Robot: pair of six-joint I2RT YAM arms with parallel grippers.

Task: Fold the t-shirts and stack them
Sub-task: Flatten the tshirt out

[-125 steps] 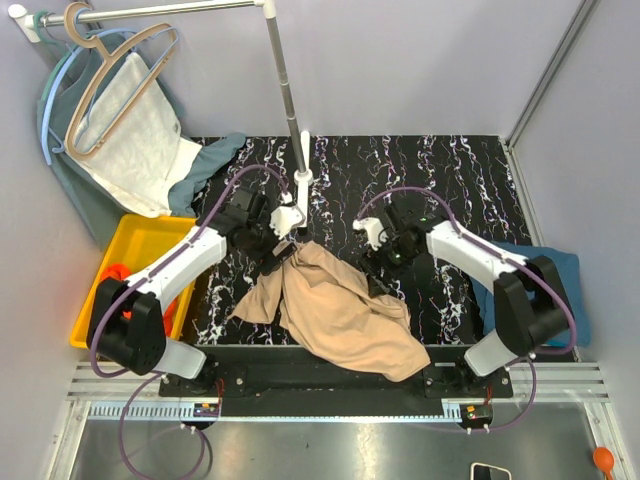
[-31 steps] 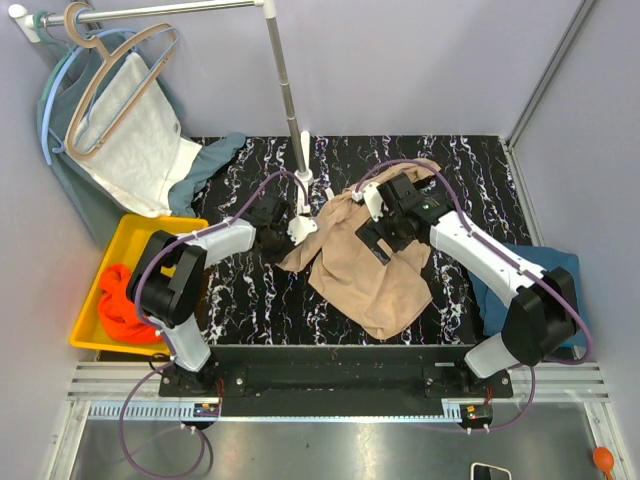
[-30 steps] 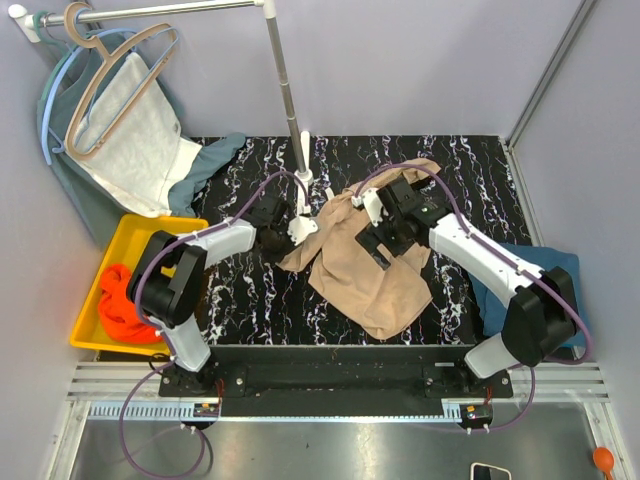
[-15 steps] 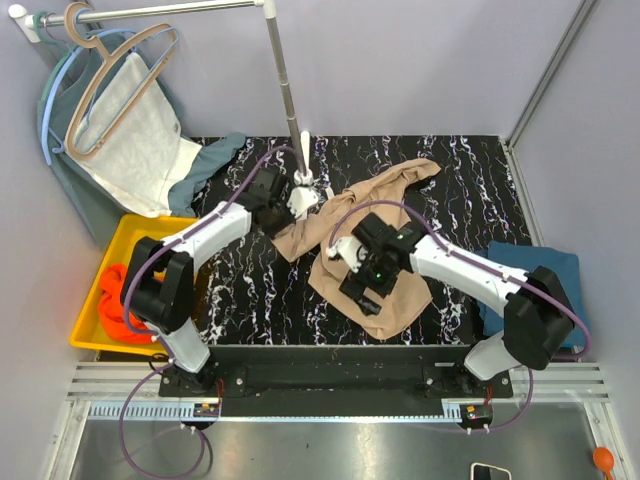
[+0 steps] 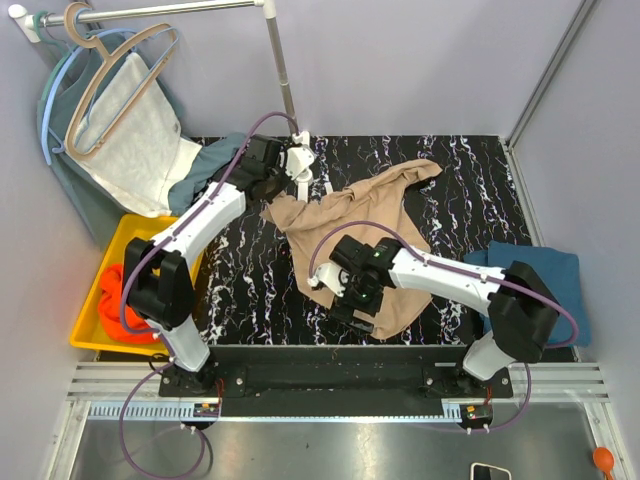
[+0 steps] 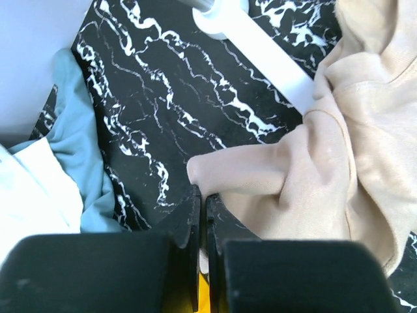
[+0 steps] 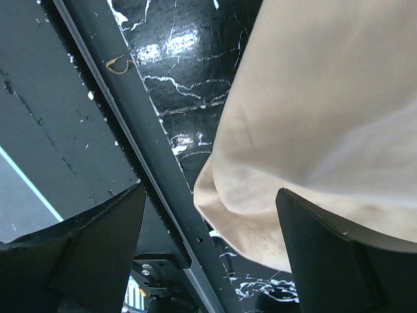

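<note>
Left tool (image 6: pixel 202 195) pinching beige t-shirt (image 6: pixel 339 169) corner, right tool (image 7: pixel 208 195) spread above its near hem

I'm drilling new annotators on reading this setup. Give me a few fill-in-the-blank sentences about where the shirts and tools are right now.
1. The left tool is ____ on a fold of the beige t-shirt.
2. The right tool hangs over that shirt's near hem with its jaws ____.
3. The orange-red t-shirt lies in the ____ bin.
4. The dark blue t-shirt lies at the ____ edge of the table.

Missing words: shut; open; yellow; right.
</note>
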